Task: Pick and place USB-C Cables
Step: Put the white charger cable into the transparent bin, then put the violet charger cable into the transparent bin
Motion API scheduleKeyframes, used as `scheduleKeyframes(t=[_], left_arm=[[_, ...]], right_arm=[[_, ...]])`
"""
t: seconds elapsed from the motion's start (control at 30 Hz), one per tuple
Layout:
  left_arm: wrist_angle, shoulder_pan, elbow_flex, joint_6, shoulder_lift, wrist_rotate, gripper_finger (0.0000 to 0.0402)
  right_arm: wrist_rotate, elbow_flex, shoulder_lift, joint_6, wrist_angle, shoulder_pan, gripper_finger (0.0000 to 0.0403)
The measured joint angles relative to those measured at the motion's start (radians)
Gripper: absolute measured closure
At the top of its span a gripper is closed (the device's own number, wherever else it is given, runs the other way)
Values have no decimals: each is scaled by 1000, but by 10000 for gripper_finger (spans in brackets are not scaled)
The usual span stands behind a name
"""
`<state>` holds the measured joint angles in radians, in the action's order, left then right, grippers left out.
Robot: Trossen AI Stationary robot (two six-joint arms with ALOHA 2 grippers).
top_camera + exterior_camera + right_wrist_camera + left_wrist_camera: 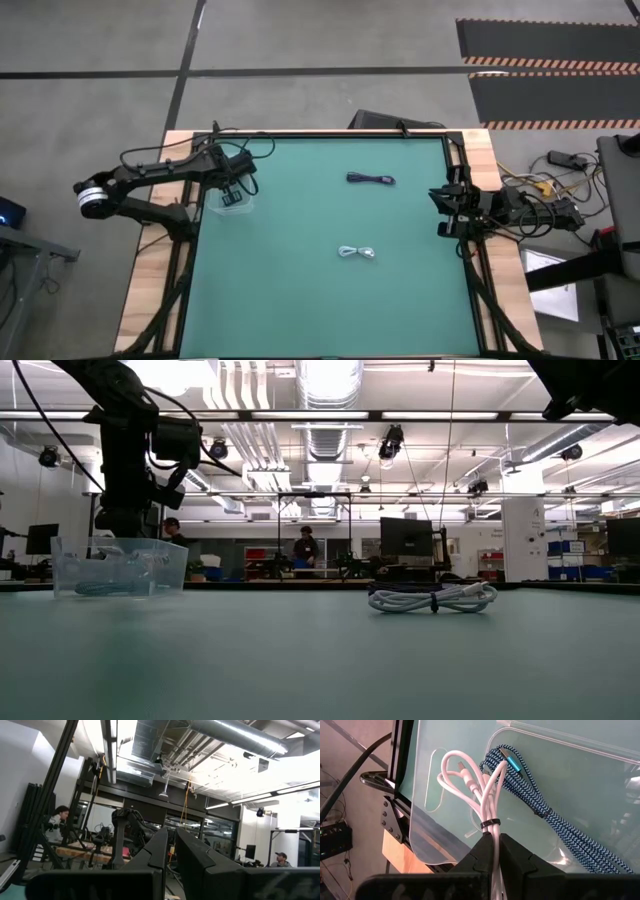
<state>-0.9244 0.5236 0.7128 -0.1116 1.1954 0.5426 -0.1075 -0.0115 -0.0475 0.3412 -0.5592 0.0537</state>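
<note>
My left gripper (495, 837) is shut on a white USB-C cable bundle (470, 785) over a clear plastic bin (560, 740) at the table's far left (238, 203). A teal-blue braided cable (535, 795) lies coiled on the bin's floor. On the green mat, a dark cable (370, 179) lies toward the far side. A pale bundle (357, 253) lies nearer the middle and shows in the low view (432, 598). My right gripper (171, 850) is shut at the table's right edge (447, 210), pointing up into the room with nothing in it. My left gripper pinches the white bundle between its two fingers, just behind the black tie (490, 823) that binds it. The fingers slant down from above and lie along the bundle. The looped end (455, 767) sticks out past the fingertips over the bin; whether it touches the bin I cannot tell.
The table's black frame (400, 780) and wooden border (150, 270) run close beside the bin. The mat between the two loose cables and the near edge is bare. People and workbenches show in the room beyond the table.
</note>
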Motion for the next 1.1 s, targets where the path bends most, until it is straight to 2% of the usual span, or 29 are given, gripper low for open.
scheduleKeyframes(t=[0.67, 0.93, 1.1], left_arm=[[0, 0, 0, 0, 0, 0, 393], [0, 0, 0, 0, 0, 0, 345], [0, 0, 0, 0, 0, 1, 328]], right_arm=[[0, 0, 0, 0, 0, 0, 376], [0, 0, 0, 0, 0, 0, 376], [0, 0, 0, 0, 0, 0, 376]])
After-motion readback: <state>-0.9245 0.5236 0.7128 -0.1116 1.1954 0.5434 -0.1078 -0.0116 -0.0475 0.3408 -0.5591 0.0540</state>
